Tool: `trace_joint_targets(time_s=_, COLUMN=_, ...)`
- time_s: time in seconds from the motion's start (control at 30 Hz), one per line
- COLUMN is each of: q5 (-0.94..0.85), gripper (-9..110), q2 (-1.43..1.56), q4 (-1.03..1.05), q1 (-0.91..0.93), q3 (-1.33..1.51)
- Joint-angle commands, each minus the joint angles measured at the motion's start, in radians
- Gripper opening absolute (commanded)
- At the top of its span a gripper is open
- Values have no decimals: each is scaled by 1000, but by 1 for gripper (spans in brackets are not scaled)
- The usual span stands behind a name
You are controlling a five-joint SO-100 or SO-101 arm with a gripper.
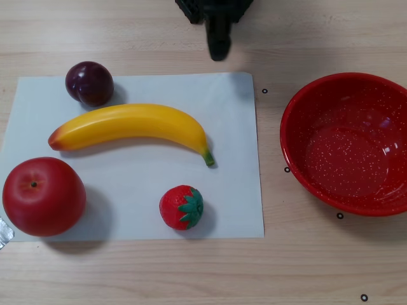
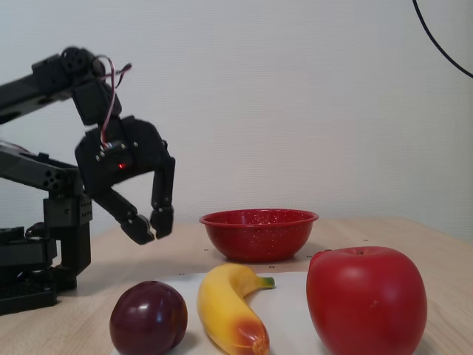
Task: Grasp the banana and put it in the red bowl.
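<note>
- On the white sheet (image 1: 235, 159) laid over the counter (image 1: 191, 273), the banana (image 1: 130, 127) lies flat and untouched, so by my reading nothing of the task is done yet: grasp, carry and drop are all left.
- My gripper (image 2: 148, 224) hangs in the air in the fixed view, empty, its two fingers parted by only a narrow gap (I would want them wider before closing on the fruit). It is clear of everything below.
- Beside the sheet, to the right in the other view, the red bowl (image 1: 299, 105) sits empty and apart from the paper's edge.
- Room around the banana is uneven. The plum (image 1: 89, 82) sits near its upper left curve, the apple (image 1: 43, 196) lies just below its orange tip, and the strawberry (image 1: 181, 206) is below the green stem end.
- The middle of the banana has bare paper on both sides, so I judge that the safest place to come down.
- Between the stem end and the bowl the path looks open: only bare sheet and bare counter, with small dark marks on the wood.
- The bowl's right side runs off the frame in the other view, so I cannot judge the room beyond it.
</note>
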Motion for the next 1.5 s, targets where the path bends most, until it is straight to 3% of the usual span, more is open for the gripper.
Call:
trace_joint_targets(time_s=0.0, q5=25, gripper=0, q2=-67, q4=41, q1=-31, q3=-150)
trace_joint_targets(time_s=0.13, q5=66, gripper=5, q2=-183, q4=89, q1=-121, q3=-282)
trace_joint_targets(time_s=0.37, q5=109, gripper=4, q2=-402, q4=152, q1=-245, q3=-489)
trace_joint_targets(time_s=0.93, q5=202, gripper=6, q2=-839, q4=298, q1=-380, q3=-934)
trace_joint_targets(time_s=1.1, q5=247, gripper=17, q2=-954, q4=311, q1=-407, q3=-1012)
trace_joint_targets(time_s=1.47, q5=310, gripper=56, q2=-1147, q4=256, q1=-419, q3=-1094)
